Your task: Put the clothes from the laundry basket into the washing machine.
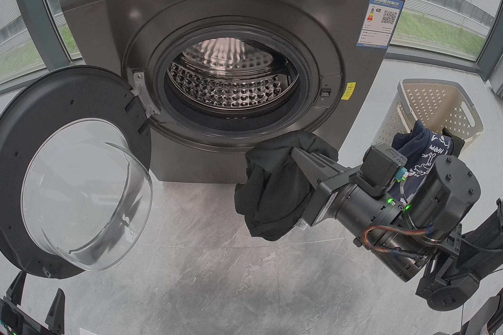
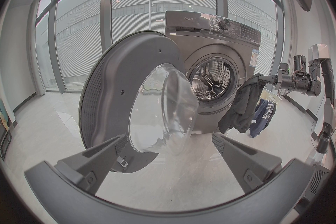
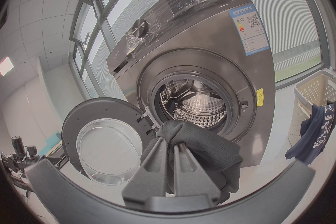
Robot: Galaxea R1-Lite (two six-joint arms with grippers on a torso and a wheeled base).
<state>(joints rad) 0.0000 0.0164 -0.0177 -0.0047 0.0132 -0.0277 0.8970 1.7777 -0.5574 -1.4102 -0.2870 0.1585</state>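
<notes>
the right pincer (image 3: 171,146) is closed on a bunch of the black garment (image 1: 270,189), held in the air just before and below the opening (image 1: 230,77) of the washing machine (image 1: 236,1). most of the cloth hangs under the grip, so it may snag on the lower rim, or slip free and drop to the floor (image 1: 209,257). the left pincer (image 2: 168,137) is spread wide and empty, near the open door (image 1: 68,168). count: one machine, one laundry basket (image 1: 445,100), three garments; the navy garment (image 1: 419,153) drapes over the basket's rim.
</notes>
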